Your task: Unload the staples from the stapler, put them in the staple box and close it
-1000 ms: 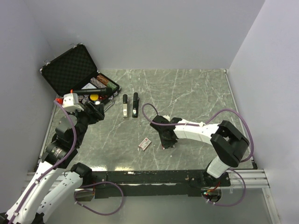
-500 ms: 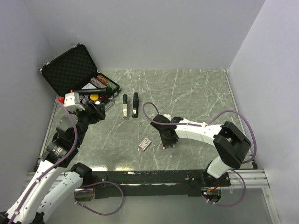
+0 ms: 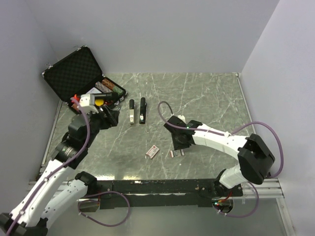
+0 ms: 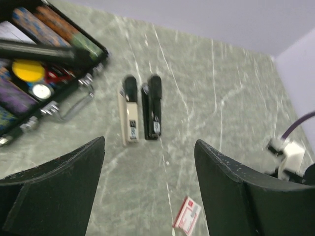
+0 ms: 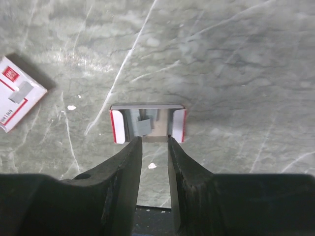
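From above, the right gripper (image 3: 180,143) hides its own jaws. The staples (image 3: 176,153), covered a second ago, now lie bare at lower centre, near the box (image 3: 153,152). The left gripper (image 3: 110,118) has shifted right, by the case (image 3: 74,74). Left wrist view: fingers (image 4: 59,187) spread wide, empty; stapler (image 4: 155,112) blurred at centre. Right wrist view: jaws slightly parted, pinching nothing, tips at the staples' near edge.

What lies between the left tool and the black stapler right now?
A cream stapler. The left wrist view shows the open left tool facing the black stapler, with the cream stapler lying beside it.
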### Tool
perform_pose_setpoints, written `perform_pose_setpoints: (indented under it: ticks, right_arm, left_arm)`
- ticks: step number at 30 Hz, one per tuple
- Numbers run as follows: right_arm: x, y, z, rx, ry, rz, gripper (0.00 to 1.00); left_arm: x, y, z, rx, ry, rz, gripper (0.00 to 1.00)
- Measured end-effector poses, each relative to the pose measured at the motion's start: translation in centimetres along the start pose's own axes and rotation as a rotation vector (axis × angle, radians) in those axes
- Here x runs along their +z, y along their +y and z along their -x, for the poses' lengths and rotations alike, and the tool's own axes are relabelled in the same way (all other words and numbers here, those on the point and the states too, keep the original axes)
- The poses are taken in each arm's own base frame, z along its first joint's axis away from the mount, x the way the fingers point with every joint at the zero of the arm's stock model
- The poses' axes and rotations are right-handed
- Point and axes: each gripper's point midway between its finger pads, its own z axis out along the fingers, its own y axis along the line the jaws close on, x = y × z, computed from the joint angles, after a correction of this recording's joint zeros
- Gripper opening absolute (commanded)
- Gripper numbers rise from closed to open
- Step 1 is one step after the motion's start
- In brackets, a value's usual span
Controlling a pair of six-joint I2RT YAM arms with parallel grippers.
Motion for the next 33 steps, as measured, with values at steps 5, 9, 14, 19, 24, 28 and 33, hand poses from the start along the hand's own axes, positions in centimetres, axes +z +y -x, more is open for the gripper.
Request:
perform_pose_setpoints:
  ticks: [5,9,14,19,24,28,33]
  right_arm:
    - [-1.1,-1.4,1.1,0.056,-0.054,0.006,0.35]
    - [-1.1,-3.1,0.9,0.108,-0.06,-0.006,0.35]
    - [-0.4,-4.1,-0.1,0.137,-0.026,-0.007,0.34]
    - [0.1,-3.7,-0.5,0.145,-0.011,0.023,0.33]
    - [0.4,-3.5,-0.9,0.149,-0.003,0.041,0.33]
    - [0.5,-3.3,-0.9,0.151,-0.001,0.056,0.33]
    - [0.5,-2.9,-0.6,0.155,-0.01,0.074,0.33]
  left_arm:
    - [1.9,-1.4,-3.9,-0.031,0.158,-0.059,0.74]
    - [2.2,-1.7,-7.9,-0.071,0.277,-0.085,0.72]
    - [1.8,-3.3,-10.7,-0.091,0.371,-0.131,0.66]
    - [1.1,-4.9,-14.2,-0.09,0.466,-0.169,0.51]
    - [-0.1,-4.2,-18.1,-0.092,0.556,-0.145,0.37]
    - [-0.6,-3.8,-20.0,-0.099,0.601,-0.126,0.24]
    - [-1.2,-3.8,-21.7,-0.107,0.641,-0.122,0.1]
